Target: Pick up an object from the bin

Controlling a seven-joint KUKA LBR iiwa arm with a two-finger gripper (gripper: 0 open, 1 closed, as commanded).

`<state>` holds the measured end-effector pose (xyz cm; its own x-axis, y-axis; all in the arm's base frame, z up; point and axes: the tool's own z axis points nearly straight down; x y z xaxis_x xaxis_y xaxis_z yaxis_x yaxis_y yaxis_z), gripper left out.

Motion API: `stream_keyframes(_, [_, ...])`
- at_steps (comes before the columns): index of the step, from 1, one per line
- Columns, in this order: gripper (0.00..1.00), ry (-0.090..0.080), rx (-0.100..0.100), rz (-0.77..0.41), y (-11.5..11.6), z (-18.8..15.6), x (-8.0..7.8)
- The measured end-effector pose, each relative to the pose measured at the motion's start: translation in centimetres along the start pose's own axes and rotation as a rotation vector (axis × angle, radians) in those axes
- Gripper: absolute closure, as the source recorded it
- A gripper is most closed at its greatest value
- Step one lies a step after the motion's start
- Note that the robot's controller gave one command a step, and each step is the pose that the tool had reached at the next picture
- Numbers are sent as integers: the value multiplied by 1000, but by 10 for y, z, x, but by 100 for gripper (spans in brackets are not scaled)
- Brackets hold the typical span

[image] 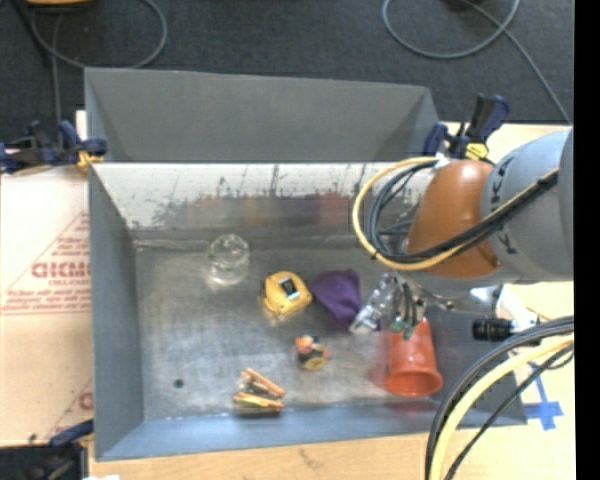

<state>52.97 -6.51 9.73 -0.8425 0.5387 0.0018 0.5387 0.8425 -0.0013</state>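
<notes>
Pincer (388,313) hangs low at the right side of the bin (115,298), just over the upper end of an orange cup (413,363) lying there; purple cloth (335,290) just left. Whether the pincer is wide or narrow cannot be told

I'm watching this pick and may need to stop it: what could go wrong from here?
The gripper sits between the purple lump and the orange-red cup, so it may knock either aside. The cup appears to lie on its side near the bin's front wall; it might roll or leave little room.
</notes>
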Motion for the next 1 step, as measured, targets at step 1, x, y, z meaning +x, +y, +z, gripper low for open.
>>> stream_keyframes(1, [100,-3,-1,-1,0,-16,-1])
